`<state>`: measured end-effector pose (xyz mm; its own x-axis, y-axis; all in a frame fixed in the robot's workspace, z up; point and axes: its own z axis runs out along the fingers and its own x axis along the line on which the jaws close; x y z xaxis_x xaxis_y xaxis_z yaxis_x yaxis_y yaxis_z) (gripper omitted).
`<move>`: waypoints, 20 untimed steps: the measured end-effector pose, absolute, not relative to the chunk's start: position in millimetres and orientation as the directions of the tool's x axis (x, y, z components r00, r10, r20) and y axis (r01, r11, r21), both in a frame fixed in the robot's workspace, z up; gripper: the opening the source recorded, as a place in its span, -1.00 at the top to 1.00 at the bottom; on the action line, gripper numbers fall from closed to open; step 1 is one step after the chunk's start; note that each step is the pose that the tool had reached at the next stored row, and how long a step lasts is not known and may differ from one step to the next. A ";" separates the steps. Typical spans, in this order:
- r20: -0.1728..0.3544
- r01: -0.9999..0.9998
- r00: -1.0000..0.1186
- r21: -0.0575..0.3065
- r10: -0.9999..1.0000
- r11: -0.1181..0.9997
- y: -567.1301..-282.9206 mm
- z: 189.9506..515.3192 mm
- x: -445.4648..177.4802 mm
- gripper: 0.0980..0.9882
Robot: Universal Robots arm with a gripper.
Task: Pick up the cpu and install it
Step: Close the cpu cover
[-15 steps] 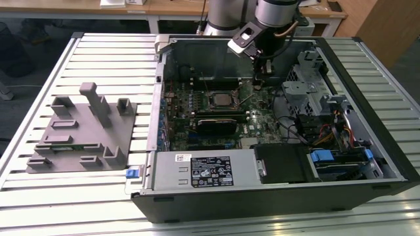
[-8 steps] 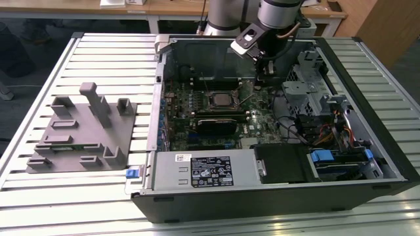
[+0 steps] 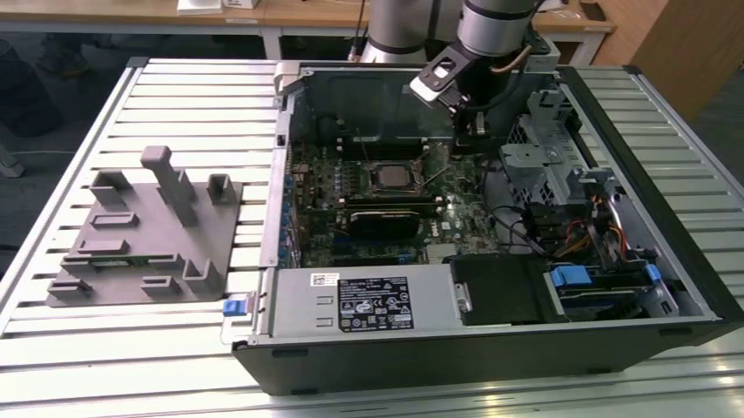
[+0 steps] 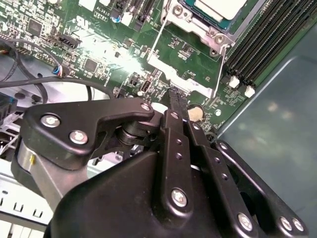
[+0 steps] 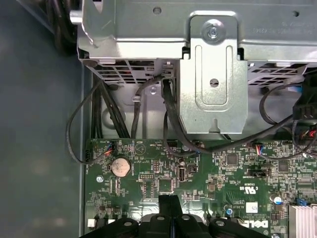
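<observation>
The cpu (image 4: 219, 7), a flat chip with a pale silvery top, lies inside the metal socket frame (image 4: 198, 30) on the green motherboard (image 4: 99, 34). In the exterior view the cpu (image 3: 391, 178) sits mid-board inside the open computer case. My gripper (image 3: 470, 144) hangs low over the board, to the exterior view's right of the socket and a little further back. Its black fingers (image 4: 176, 106) are pressed together with nothing between them. In the first wrist view the gripper (image 5: 170, 202) points at the board beside a round coin battery (image 5: 119, 167).
The black computer case (image 3: 489, 348) lies open on a slatted metal table (image 3: 174, 96). A metal drive cage (image 5: 213, 74) and black cables (image 5: 168, 119) crowd the board's edge near the gripper. Black memory slots (image 4: 267, 39) run beside the socket. A grey fixture (image 3: 139, 235) stands at the exterior view's left.
</observation>
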<state>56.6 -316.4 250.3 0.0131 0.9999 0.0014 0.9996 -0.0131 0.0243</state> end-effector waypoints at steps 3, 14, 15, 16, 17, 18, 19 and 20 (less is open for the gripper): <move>0.001 1.000 0.013 0.023 1.000 -0.013 -316.4 246.8 56.7 0.98; 0.001 1.000 0.013 0.023 1.000 -0.013 -316.3 246.1 48.2 0.98; 0.001 1.000 0.013 0.023 1.000 -0.013 -316.3 246.1 46.6 0.98; 0.001 1.000 0.013 0.023 1.000 -0.013 -316.3 246.1 45.4 0.98; 0.001 1.000 0.013 0.023 1.000 -0.013 -316.3 246.0 44.5 0.98; 0.001 1.000 0.013 0.023 1.000 -0.013 -316.2 246.0 43.6 0.98; 0.001 1.000 0.013 0.023 1.000 -0.013 -316.2 245.9 42.9 0.98; 0.001 1.000 0.013 0.023 1.000 -0.013 -316.1 245.9 42.4 0.98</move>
<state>42.4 -316.1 245.9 0.0131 0.9999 0.0013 0.9996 -0.0131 0.0234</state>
